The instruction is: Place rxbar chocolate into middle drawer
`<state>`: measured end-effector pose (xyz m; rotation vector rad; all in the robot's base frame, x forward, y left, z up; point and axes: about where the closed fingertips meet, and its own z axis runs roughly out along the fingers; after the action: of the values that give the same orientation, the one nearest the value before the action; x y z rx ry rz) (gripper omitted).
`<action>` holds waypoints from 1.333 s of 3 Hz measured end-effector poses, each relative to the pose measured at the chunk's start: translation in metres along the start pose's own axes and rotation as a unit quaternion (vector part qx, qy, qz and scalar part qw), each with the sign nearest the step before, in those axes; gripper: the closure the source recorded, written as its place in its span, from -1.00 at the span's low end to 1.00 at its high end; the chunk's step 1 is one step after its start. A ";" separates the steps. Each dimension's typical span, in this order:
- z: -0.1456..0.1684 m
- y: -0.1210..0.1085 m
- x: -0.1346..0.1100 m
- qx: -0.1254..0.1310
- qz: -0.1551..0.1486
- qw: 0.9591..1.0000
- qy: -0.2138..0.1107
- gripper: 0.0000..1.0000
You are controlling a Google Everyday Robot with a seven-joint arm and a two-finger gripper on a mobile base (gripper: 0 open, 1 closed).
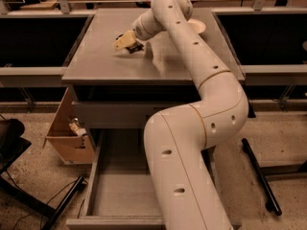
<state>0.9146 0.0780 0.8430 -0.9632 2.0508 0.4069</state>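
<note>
My gripper is low over the left-middle of the grey cabinet top, at the end of the white arm that reaches up from the lower right. A small dark piece, likely the rxbar chocolate, shows right at the gripper's lower right side, on or just above the top. Most of it is hidden by the gripper. The middle drawer is pulled open below, its flat grey floor bare where visible. The arm covers its right part.
A round cream-white bowl sits at the back right of the cabinet top. A shut grey drawer front is above the open drawer. A cardboard box stands on the floor at left, and a black bar lies at right.
</note>
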 end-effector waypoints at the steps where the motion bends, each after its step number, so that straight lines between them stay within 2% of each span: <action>1: 0.005 -0.004 0.000 0.006 0.003 1.000 -0.006 -1.00; 2: 0.010 -0.005 0.003 0.009 0.004 1.000 -0.005 -0.73; 4: 0.011 -0.005 0.003 0.009 0.004 1.000 -0.004 0.21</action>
<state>0.9229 0.0795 0.8342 -0.9407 2.0479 0.3953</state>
